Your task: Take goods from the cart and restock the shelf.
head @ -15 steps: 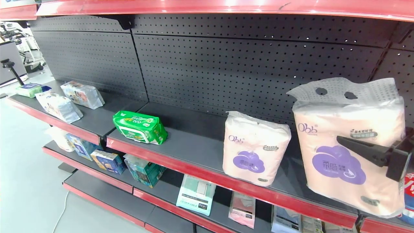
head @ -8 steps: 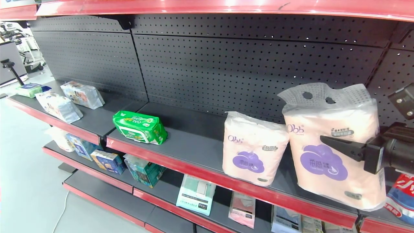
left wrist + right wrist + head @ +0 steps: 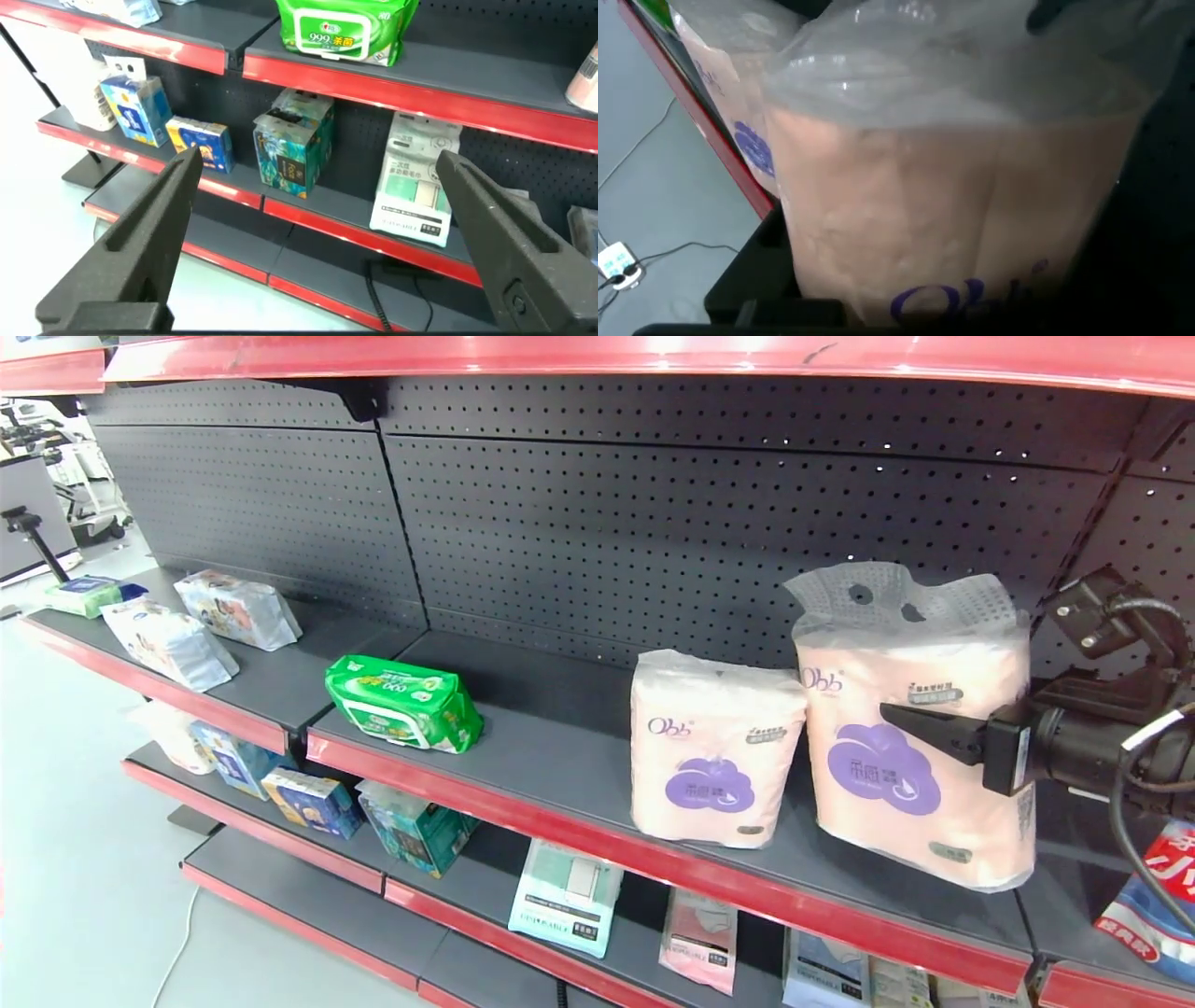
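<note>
1. A large pack of toilet paper (image 3: 920, 747), pale peach with a purple badge and a punched carry flap on top, stands at the right end of the middle shelf (image 3: 560, 747). It leans a little, and its base is at or just above the shelf board; I cannot tell which.
2. The right hand (image 3: 910, 719) grips this pack. One dark finger lies across its front and the other is hidden behind it. The right wrist view shows the wrapper pressed close to the camera.
3. A smaller pack of the same toilet paper (image 3: 714, 751) stands upright close against its left side. Whether the two touch is unclear.
4. A green pack of wipes (image 3: 403, 702) lies well apart, further left on the same shelf.
5. The left hand (image 3: 318, 161) is spread wide and holds nothing, low before the lower shelves.
6. Judged step: placing the large pack, near its end.
7. The next move likely calls for settling the base flat, opening the fingers, and drawing straight back without tipping either pack.
</note>
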Robot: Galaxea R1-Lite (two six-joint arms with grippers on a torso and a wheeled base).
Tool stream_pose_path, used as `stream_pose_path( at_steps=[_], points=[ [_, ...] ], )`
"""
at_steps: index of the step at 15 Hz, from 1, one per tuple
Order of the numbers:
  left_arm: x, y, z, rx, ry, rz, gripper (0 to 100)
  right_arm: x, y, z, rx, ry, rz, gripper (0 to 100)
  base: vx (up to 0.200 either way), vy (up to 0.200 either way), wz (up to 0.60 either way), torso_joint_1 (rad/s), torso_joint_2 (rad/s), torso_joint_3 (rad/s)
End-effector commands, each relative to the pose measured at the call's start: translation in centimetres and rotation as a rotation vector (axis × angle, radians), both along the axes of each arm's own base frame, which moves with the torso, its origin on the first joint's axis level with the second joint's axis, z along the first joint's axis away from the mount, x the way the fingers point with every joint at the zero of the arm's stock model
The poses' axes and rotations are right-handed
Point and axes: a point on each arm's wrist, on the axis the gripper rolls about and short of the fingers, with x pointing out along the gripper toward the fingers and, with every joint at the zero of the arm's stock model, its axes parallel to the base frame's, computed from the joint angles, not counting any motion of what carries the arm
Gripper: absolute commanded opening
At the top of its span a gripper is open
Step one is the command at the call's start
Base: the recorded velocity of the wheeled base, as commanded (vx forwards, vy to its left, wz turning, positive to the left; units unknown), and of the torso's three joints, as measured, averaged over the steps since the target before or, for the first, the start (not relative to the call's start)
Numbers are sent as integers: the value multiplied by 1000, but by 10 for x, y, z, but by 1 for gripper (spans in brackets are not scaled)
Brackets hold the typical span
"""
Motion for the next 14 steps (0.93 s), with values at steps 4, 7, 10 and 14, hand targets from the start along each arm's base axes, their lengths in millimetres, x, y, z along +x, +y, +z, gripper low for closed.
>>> stream_pose_path(
  at_steps=[4,7,10,14],
  points=[
    [0,0,0,0,3,0,100,2,-28,-9,-15,37,-128,0,0,0,0,0,0,0],
    [0,0,0,0,3,0,100,9,-34,-14,-48,51,-149,0,0,0,0,0,0,0],
    [0,0,0,0,3,0,100,33,-33,-12,-48,50,-126,0,0,0,0,0,0,0],
    [0,0,0,0,3,0,100,61,-29,-9,-35,43,-76,0,0,0,0,0,0,0]
  ],
)
